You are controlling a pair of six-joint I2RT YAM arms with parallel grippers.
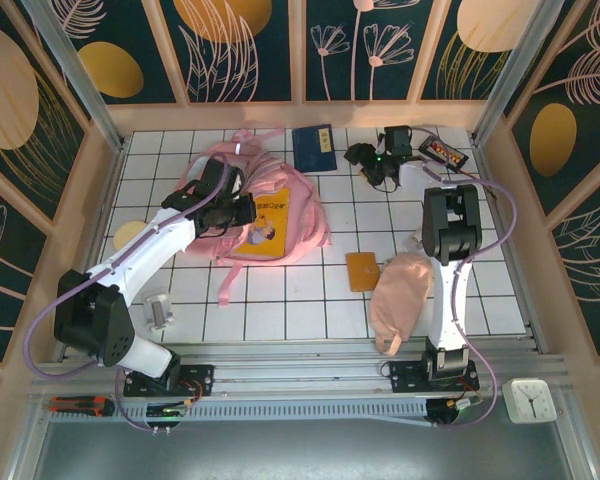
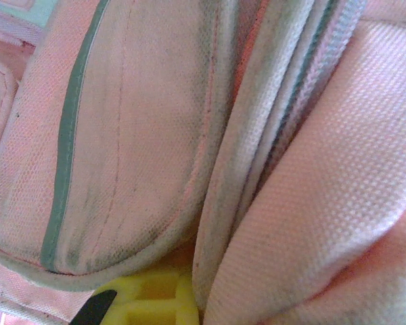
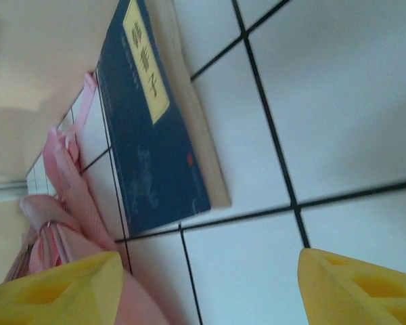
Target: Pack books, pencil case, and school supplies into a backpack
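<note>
Fingers spread, the right gripper (image 3: 210, 267) hangs over white tile just short of the navy book (image 3: 155, 149); the left gripper (image 1: 240, 210), pinched together, noses into the backpack (image 1: 298, 200).

1. The top view is bright and evenly lit from above. The white tiled table (image 1: 280, 305) reads uniformly pale, with faint, soft shadows beside the arms towards its near edge.
2. Wide-lens distortion shows there: the grey metal enclosure posts (image 1: 65, 60) lean outward towards the picture's corners.
3. Focus in that view is sharp right up to the table's far edge.
4. The left wrist view is dimmer, with a warm pink cast. The bright pink fabric backpack (image 2: 122, 135) sits very close to the lens. Its weave is crisp at the right and softer at the upper left, and the folds are shaded.
5. The right wrist view is hazy and cool. The thin dark navy paperback book (image 3: 155, 149) is slightly soft, though its label is still legible, and the yellow fingertips (image 3: 352, 288) at the bottom are blurred.
</note>
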